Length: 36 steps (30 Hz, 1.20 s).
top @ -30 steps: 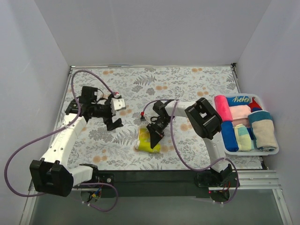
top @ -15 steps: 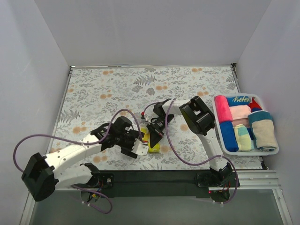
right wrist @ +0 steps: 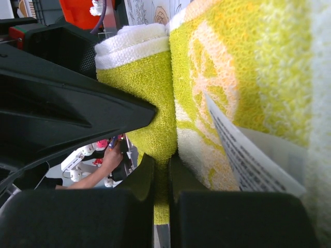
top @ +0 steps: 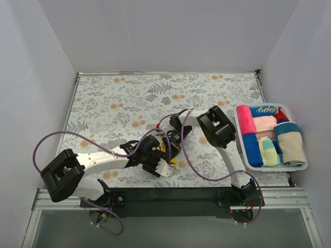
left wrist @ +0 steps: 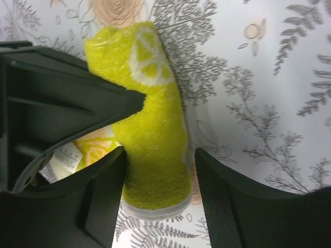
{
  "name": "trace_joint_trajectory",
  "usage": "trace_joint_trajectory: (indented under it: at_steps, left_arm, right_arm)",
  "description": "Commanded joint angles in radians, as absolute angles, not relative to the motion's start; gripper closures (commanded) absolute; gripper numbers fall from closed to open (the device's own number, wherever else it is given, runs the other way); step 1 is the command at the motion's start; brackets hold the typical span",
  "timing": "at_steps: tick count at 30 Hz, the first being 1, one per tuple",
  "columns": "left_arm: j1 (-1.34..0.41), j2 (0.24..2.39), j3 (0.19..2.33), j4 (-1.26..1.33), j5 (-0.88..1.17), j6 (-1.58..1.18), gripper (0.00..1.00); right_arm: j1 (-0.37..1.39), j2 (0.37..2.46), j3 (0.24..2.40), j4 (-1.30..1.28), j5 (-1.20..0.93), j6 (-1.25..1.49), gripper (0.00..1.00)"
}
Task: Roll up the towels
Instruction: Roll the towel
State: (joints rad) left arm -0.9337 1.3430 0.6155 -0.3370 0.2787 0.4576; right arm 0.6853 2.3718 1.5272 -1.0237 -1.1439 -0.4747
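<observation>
Right claw (right wrist: 161, 175) pinched shut on yellow lemon-print towel (left wrist: 155, 129); left claw (left wrist: 160, 155) apart, straddling it. White tag (right wrist: 248, 155) print illegible.

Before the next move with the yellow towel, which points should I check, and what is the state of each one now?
1. Yellow towel is rolled: ok, a cylinder lying on the table covering.
2. Left gripper straddles the roll: ok.
3. Left grip is firm: not ok, one finger seems just apart from the cloth.
4. Right gripper pinches a fold: ok, shut on it.
5. Loose end is tucked in: cannot tell.
</observation>
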Motion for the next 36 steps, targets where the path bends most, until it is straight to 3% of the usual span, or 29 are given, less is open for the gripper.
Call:
trace_joint_trajectory:
  at_steps: [1,6,11,19,29,36]
  left_arm:
    - [-0.939,1.358,0.578,-0.272,0.235,0.475,0.50]
    - [-0.939,1.379,0.566,-0.311,0.255,0.505,0.77]
    - [-0.937,1.402,0.621,-0.507,0.331,0.466,0.99]
    - [-0.885,1.491,0.715,-0.767,0.566,0.483,1.00]
    - [-0.675,1.836,1.014,-1.044,0.774,0.537,0.99]
    - [-0.572,2.072,1.176,-1.215,0.798,0.613,0.94]
  right_arm:
    - [0.684,2.451,1.516,-0.923,-0.930,-0.557,0.99]
    - [0.683,2.451,1.525,-0.920,-0.919,-0.534,0.99]
    - [0.669,2.390,1.532,-0.923,-0.905,-0.486,0.78]
    - [0.588,2.220,1.525,-0.919,-0.847,-0.417,0.48]
    - [0.496,1.895,1.370,-0.766,-0.686,-0.341,0.46]
    - [0.503,1.638,1.204,-0.638,-0.592,-0.339,0.47]
